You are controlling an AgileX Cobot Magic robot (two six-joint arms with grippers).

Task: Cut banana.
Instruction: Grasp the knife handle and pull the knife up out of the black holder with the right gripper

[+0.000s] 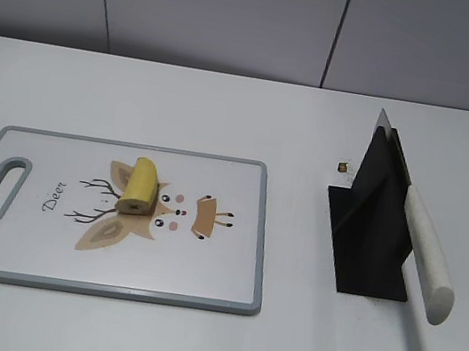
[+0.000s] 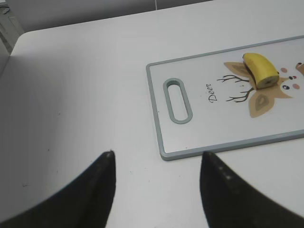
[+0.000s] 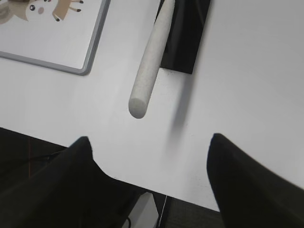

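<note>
Your banana (image 1: pixel 139 185) lies near the middle of the cutting board (image 1: pixel 40 260), over the printed deer, and the board sits toward the front left of the white counter (image 1: pixel 227 111). From the left wrist view you see only one cut end of the banana (image 2: pixel 261 69); the board's right part runs out of that picture. Your left gripper (image 2: pixel 156 164) hovers above bare counter near the board's handle-slot end, its fingers spread wide and holding nothing. Only their dark tips show.

The knife (image 1: pixel 424 252) rests in a black stand (image 1: pixel 370 225) toward the right edge of the counter, white handle pointing to the front edge. Most of its blade is hidden by the stand. Your right gripper (image 3: pixel 149 161) hangs above the front edge just short of the handle (image 3: pixel 149 66), fingers parted and empty. A tiny object (image 1: pixel 343 168) behind the stand is too small to identify.
</note>
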